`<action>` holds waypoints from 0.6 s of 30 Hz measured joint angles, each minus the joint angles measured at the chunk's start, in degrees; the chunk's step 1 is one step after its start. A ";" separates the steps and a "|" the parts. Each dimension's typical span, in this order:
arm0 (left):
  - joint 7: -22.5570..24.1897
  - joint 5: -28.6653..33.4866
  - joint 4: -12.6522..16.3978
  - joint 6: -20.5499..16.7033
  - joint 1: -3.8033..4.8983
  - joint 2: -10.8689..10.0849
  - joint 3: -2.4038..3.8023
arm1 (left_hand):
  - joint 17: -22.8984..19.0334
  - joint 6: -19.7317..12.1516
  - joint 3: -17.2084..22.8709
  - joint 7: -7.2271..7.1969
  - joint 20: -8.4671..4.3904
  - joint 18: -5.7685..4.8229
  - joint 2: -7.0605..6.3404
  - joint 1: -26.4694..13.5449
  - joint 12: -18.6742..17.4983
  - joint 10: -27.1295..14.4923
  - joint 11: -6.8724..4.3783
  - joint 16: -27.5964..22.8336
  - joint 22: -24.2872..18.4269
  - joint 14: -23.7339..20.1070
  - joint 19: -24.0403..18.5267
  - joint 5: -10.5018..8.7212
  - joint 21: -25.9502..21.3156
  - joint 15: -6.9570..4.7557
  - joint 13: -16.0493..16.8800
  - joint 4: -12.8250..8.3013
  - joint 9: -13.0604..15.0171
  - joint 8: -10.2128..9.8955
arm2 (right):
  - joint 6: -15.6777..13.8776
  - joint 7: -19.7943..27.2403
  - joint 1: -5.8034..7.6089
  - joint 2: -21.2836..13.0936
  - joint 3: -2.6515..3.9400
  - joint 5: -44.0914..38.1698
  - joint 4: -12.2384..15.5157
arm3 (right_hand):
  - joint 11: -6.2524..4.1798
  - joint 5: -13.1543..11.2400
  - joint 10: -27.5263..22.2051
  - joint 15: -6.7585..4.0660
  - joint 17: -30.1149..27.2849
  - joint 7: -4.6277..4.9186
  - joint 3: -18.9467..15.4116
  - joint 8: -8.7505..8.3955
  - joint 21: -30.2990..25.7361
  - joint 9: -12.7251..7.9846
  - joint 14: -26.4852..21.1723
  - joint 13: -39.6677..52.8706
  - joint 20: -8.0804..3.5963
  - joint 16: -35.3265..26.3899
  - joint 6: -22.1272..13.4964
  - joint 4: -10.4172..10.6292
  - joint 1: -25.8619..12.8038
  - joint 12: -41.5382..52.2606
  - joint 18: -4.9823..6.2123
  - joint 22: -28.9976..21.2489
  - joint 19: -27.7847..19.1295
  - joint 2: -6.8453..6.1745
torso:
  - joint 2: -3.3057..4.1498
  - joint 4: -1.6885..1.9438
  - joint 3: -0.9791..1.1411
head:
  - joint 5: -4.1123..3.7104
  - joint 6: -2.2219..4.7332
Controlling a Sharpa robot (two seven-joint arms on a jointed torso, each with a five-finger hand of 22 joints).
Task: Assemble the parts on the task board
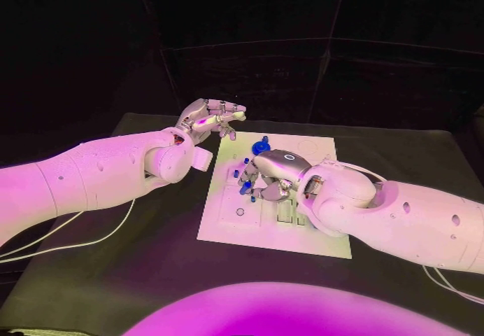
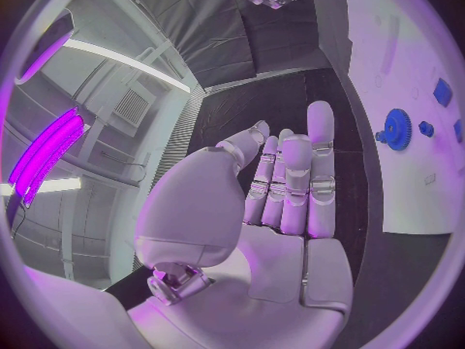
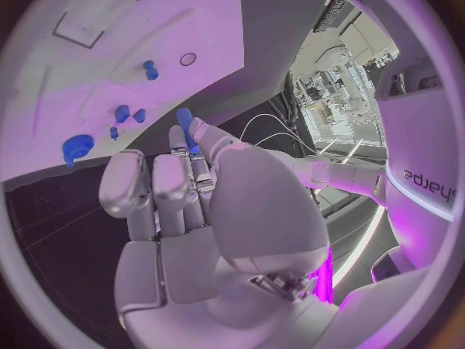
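Parts lie small and blue on the white task board [image 1: 312, 150], a gear [image 1: 260, 148] near its far edge and smaller pieces toward its left edge. My right hand [image 1: 271, 178] pinches a slim blue peg [image 3: 184, 124] between thumb and fingertips over the board's middle. It looks light, rigid and slick, so I judge a grip mid-shaft safest. My left hand [image 1: 210, 120] hovers off the far-left corner, fingers apart, holding nothing.

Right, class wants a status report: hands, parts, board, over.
Left hand open, off the board's corner. Right hand pinching a blue part over the task board. Blue gear lying on board, unobstructed.
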 measured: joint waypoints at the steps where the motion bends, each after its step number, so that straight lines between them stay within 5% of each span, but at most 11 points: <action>1: 0.00 0.00 0.00 0.00 0.00 0.01 0.00 | 0.00 0.00 0.00 0.00 0.00 0.00 0.00 0.00 0.00 0.00 0.00 0.00 0.00 0.00 0.00 0.00 0.00 0.00 0.00 0.00 0.00 0.00 | 0.14 0.24 -0.40 0.66 0.00 0.03 -0.69 | 0.00 0.00 0.00 0.00 0.07 0.05 0.07 -0.14 0.00 -0.02 0.00 0.00 0.00 0.00 0.05 0.07 0.00 0.00 0.00 0.05 0.00 0.00 | 0.00 0.00 0.02 | 0.22 0.00; 8: 0.01 0.00 -0.02 0.00 0.00 0.21 0.00 | 0.00 0.00 0.00 0.00 0.00 0.00 0.00 0.00 0.00 0.00 0.00 0.00 0.00 0.00 0.00 0.00 0.00 0.00 0.00 0.00 0.00 0.00 | 1.57 0.93 -2.24 3.79 -0.07 0.05 -3.92 | 0.00 0.24 0.00 0.00 0.17 0.28 0.33 -0.33 0.21 -0.09 0.00 -0.01 0.00 0.24 -0.12 -0.04 -0.01 -0.22 0.00 0.08 0.00 -0.01 | 0.02 -0.01 0.09 | 1.02 0.00; 18: 0.00 0.00 -0.20 0.01 0.00 0.47 0.00 | -0.08 0.00 0.00 0.00 0.00 0.00 0.25 0.25 0.00 0.00 0.00 0.00 -0.03 0.00 0.00 0.00 0.00 0.00 0.00 0.00 0.00 0.00 | 4.31 1.24 -2.82 5.16 -0.11 -1.13 -5.39 | 0.00 0.24 -0.01 0.00 0.18 0.30 0.58 -0.65 0.21 -0.13 0.00 -0.01 0.00 0.23 -0.14 -0.11 -0.26 -0.22 0.00 0.10 0.00 -0.26 | 0.04 -0.12 0.14 | 1.29 0.00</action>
